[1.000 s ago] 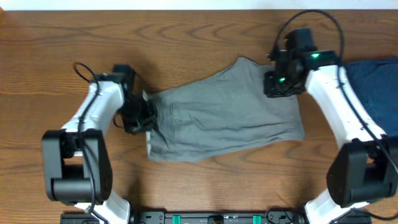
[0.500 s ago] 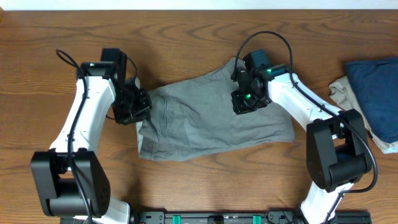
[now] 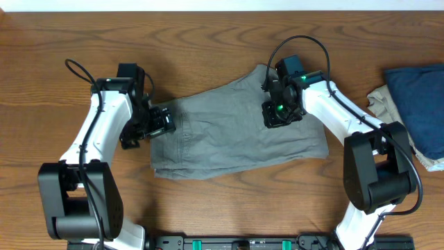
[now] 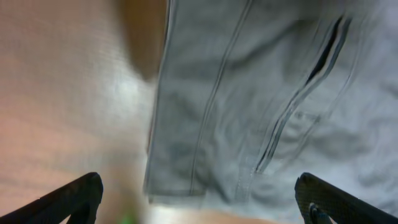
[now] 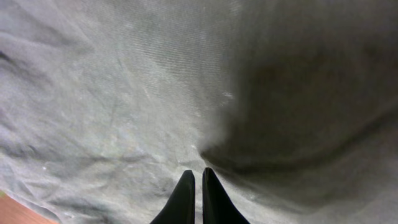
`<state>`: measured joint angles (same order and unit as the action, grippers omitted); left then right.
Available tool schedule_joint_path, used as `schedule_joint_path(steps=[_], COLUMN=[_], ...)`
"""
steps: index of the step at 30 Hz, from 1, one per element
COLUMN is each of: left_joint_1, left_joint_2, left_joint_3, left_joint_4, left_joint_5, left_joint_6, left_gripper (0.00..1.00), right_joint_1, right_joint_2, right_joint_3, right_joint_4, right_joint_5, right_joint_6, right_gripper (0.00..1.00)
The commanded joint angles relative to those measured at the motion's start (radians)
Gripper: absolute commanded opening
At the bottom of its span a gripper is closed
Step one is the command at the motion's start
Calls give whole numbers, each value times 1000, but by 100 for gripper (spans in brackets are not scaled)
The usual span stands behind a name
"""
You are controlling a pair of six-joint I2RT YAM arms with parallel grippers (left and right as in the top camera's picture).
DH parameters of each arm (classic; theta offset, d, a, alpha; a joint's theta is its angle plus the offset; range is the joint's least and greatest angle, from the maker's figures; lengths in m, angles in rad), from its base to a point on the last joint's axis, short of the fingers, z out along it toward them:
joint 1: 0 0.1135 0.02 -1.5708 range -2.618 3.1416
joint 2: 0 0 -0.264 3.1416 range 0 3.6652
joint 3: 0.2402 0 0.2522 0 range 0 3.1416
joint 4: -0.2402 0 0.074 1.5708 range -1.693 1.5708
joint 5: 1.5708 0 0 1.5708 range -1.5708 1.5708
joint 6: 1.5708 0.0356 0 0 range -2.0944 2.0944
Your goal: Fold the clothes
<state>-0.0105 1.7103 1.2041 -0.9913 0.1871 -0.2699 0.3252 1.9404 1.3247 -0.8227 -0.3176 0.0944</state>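
The clothes [image 3: 236, 132], grey shorts, lie spread across the middle of the wooden table [image 3: 208, 42]. My left gripper [image 3: 158, 125] hangs at their left edge, jaws wide open. In the left wrist view its gripper [image 4: 199, 205] holds nothing, and the clothes [image 4: 261, 93] lie flat below with seams and a pocket slit showing. My right gripper [image 3: 277, 114] sits on the upper right part of the shorts. In the right wrist view its gripper [image 5: 194, 177] is shut, with the clothes [image 5: 124, 93] puckered into a shadowed fold at its tips.
A folded navy cloth [image 3: 416, 97] lies at the right edge of the table on top of a beige cloth [image 3: 378, 104]. The arms' black base bar [image 3: 236, 243] runs along the front edge.
My left gripper has opened and let go of the shorts' left edge, which now lies flat. My right gripper moved down onto the shorts' right part and closed, then stayed put.
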Motion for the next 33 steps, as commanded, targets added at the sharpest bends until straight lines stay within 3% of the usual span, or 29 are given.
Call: schedule_joint_path(steps=[1,13,18,20,25,29,30,33], left_joint_1=[1,73,72,70,73,73,73,73], left_joint_2=[30,192,245,252,252,249,246,232], left_joint_3=[-39,-65,-131,-164,-178,-135,-113,-38], left_joint_4=[23,80,125,145,164,134,115,49], left_joint_5=[-10,216,397,410,346,209,199,193], left_joint_6=[57,171,200,199,197,130,130,130], left_gripper=[100,96,87,76,29,19,13,8], right_joint_1=[-8,-8,-8,-8,-8,-8,-8,-8], right_joint_2=[-3,-3,-3,-3,-3,-3,-3,-3], right_joint_3=[2,2,2,2,2,2,2,2], right_joint_4=[-6,-14,-22,-21,-15,-15,-15,-4], right_joint_5=[3,12,41,42,42,41,41,40], right_joint_6=[5,2,2,2,2,2,2,2], right_gripper=[5,5,5,5,6,6,6,7])
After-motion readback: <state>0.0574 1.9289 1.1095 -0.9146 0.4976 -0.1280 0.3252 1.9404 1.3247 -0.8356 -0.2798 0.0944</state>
